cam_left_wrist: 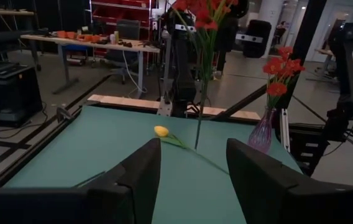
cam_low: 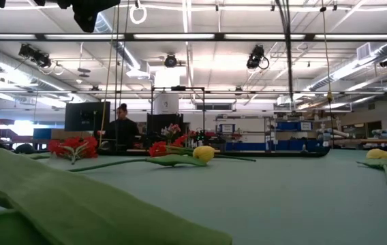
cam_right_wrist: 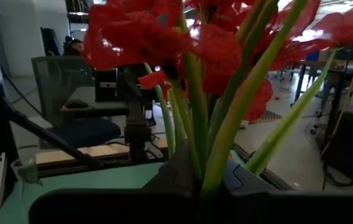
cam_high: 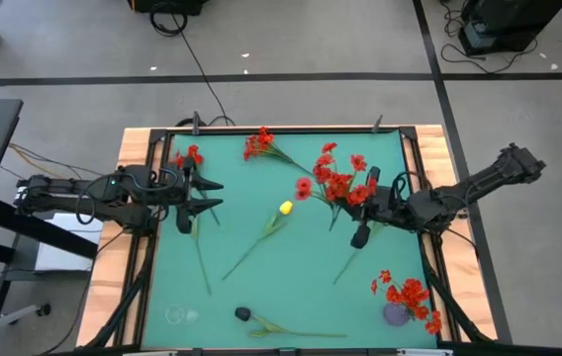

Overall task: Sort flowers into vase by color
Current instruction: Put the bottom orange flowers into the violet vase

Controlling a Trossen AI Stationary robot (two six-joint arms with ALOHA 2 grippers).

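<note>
Evidently the right gripper [cam_high: 363,212] has its jaws closed on a red spray [cam_high: 338,181], lifted clear for carrying to the purple vase [cam_high: 397,314]; farther off, the left gripper [cam_high: 209,195] waits, jaws open, above the worktop [cam_high: 301,272].

High view: looking straight down on the whole table [cam_high: 291,297] and both arms, floor showing around the edges.

Low view: sitting at mat level, facing level across the table [cam_low: 302,197] into the room; a leaf [cam_low: 78,197] is lying very close to the lens. The yellow flower [cam_low: 204,153] is showing mid-distance here, and at the centre of the mat from above [cam_high: 285,208].

Left wrist view: looking forward across the mat between its own two fingers [cam_left_wrist: 145,168], taking in the yellow flower [cam_left_wrist: 161,131], the vase [cam_left_wrist: 263,132] and the other arm beyond.

Right wrist view: facing forward, with red blooms [cam_right_wrist: 164,37] and stems [cam_right_wrist: 220,137] filling the frame right at the lens.
</note>
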